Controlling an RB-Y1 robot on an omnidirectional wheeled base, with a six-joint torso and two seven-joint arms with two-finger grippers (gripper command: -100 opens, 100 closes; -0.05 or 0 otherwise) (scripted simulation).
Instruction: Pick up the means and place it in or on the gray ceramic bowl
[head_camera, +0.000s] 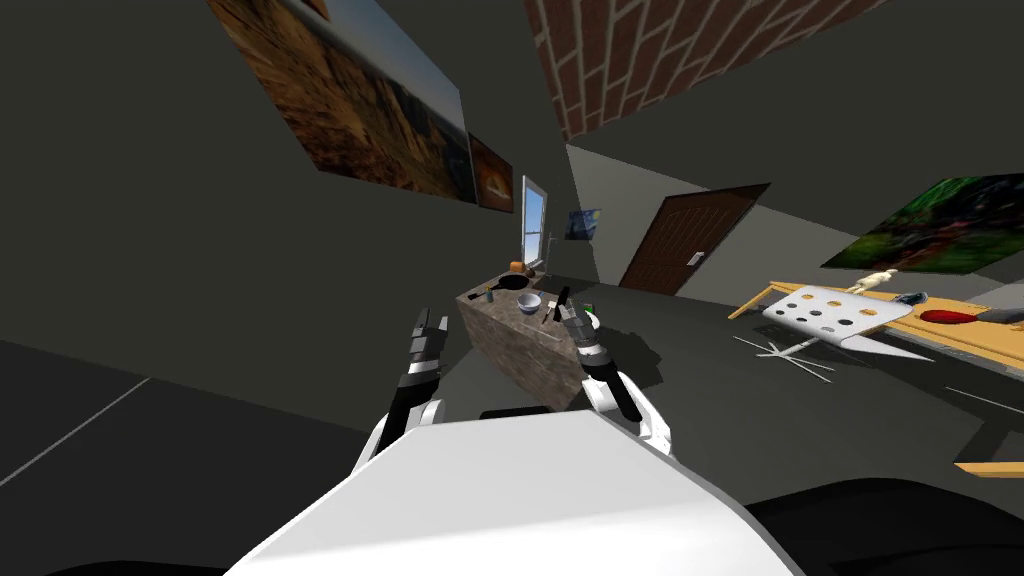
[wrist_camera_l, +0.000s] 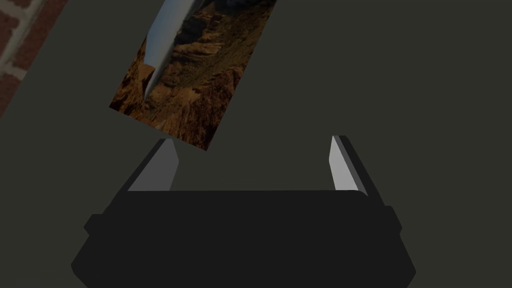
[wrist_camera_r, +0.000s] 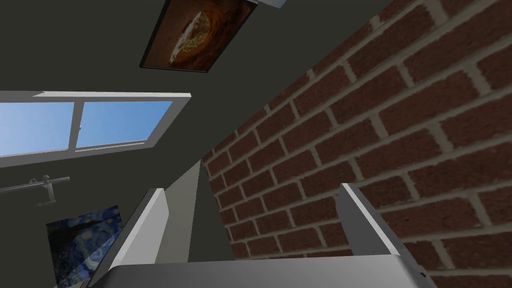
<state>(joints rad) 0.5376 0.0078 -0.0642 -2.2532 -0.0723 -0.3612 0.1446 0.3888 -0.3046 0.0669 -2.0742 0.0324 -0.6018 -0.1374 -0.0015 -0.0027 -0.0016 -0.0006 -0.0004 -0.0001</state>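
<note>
— Where does the robot hold its two arms?

— Both are raised in front of the chest. The left gripper (head_camera: 432, 322) hangs over the dark floor, to the left of a stone-patterned counter (head_camera: 510, 345) and apart from it. The right gripper (head_camera: 570, 312) is at the near right end of that counter.

— And the fingers, are they open?

— Yes, on both hands. In the left wrist view the two fingers (wrist_camera_l: 162, 167) stand wide apart with nothing between them, and the right hand's fingers (wrist_camera_r: 150, 225) stand the same way (each hand points up toward a wall).

— Where is the bowl?

— A light grey bowl (head_camera: 529, 302) stands upright on the counter top, between the two grippers and a little beyond them. Behind it lies a black pan (head_camera: 512, 282), its handle toward the left, and further back is a small orange thing (head_camera: 516, 266).

— And the thing the robot has to pick up?

— One cannot tell for sure. A slim dark thing (head_camera: 553, 306) lies on the counter between the bowl and the right gripper, just beside the gripper, and a small green thing (head_camera: 591, 308) shows at the gripper's other side. They are too small to name, and which of them is meant is not clear.
</note>
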